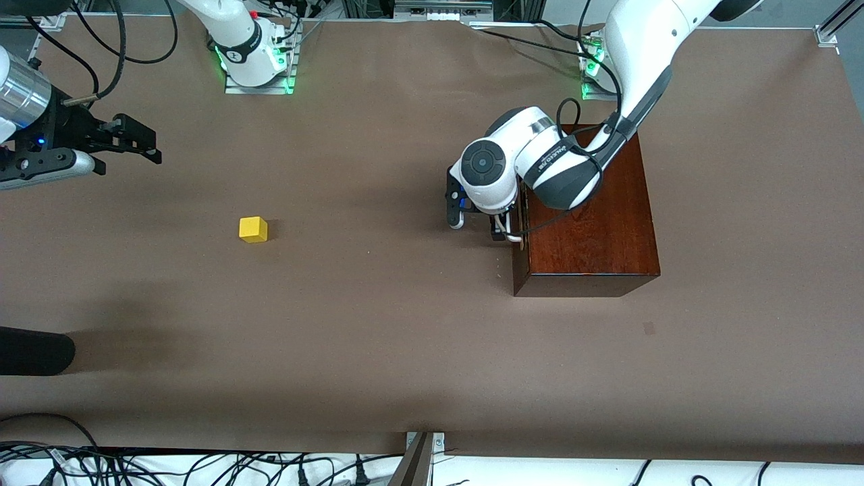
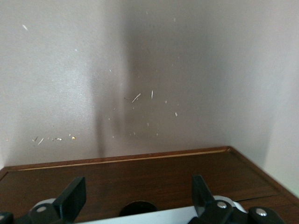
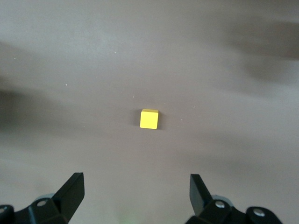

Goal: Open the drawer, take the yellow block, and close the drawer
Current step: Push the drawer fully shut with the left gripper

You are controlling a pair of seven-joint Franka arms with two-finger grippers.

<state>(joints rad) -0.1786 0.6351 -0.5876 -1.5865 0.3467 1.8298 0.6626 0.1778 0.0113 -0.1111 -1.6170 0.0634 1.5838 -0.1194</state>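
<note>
**A:** Where is your yellow block (image 1: 253, 229) sitting?

**B:** It rests alone on the brown surface (image 1: 378, 351), toward the right arm's end, well apart from the wooden box (image 1: 594, 229). In your right wrist view the yellow block (image 3: 149, 119) lies out ahead of the jaws, about centred between the two fingers (image 3: 70, 193) and untouched by either.

**A:** And your right gripper (image 1: 131, 140)?

**B:** It hangs over the surface at the right arm's end with its jaws spread wide, grasping nothing.

**A:** The drawer (image 1: 518, 233)?

**B:** Look at the box's front: the panel sits flush, so the drawer is shut. Your left gripper (image 1: 476, 226) is low, right in front of that panel. Your left wrist view shows its fingers (image 2: 72, 198) parted over the dark wood (image 2: 140, 172), with a white strip between them.
</note>
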